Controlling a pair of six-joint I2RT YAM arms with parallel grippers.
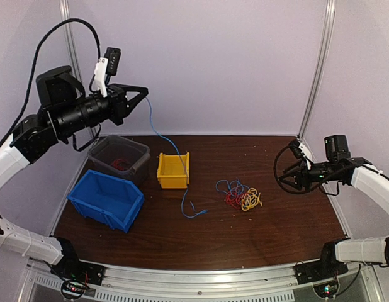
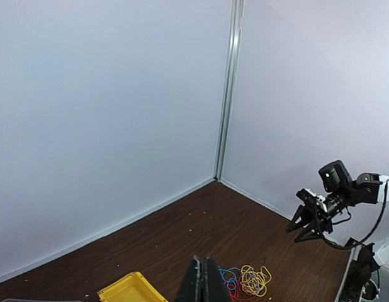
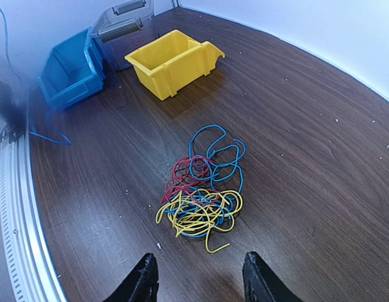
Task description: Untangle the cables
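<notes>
Taking twelve o'clock as the back wall, the cable bundle (image 1: 240, 195) lies on the table (image 1: 257, 245) right of centre, with my right gripper (image 1: 281, 174) at its two o'clock. The small bin (image 1: 174, 171) sits at the bundle's ten, the tub (image 1: 119, 157) at that bin's nine, and the open-front bin (image 1: 106, 200) at the tub's six. A loose strand (image 1: 158, 132) hangs from my left gripper (image 1: 143, 94), high at eleven, its end on the table at the small bin's five.

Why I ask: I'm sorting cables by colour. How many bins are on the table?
3. The blue bin sits front left, the grey bin just behind it, and the yellow bin right of both. None seem hidden.
</notes>
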